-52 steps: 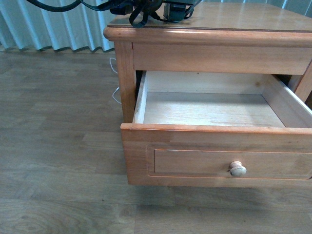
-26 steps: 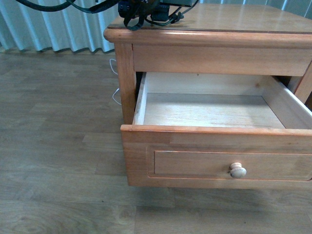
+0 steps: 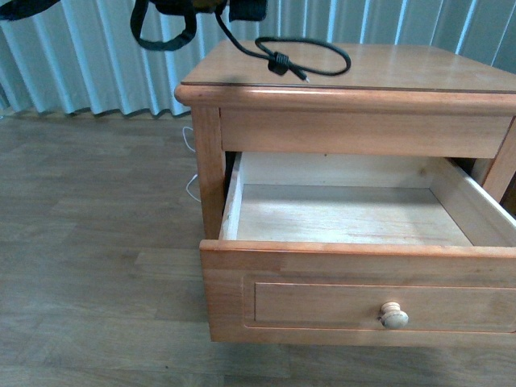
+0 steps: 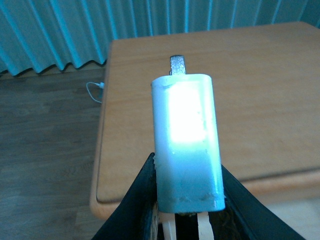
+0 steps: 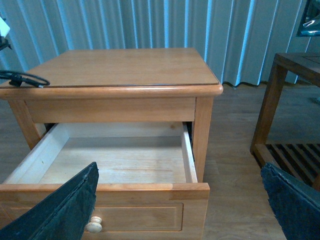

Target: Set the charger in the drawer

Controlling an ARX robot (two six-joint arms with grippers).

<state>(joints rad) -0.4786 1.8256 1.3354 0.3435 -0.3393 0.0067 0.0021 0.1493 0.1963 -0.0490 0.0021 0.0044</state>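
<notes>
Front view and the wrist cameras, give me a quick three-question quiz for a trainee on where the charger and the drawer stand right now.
1. True or false: the drawer is pulled open and has nothing in it.
2. Pick one. The white block of the charger is: A, between the fingers of the left gripper; B, inside the drawer; C, on the floor.
3. Fill in: the loop of the black cable hangs in the ____.
Key: 1 true; 2 A; 3 air.
</notes>
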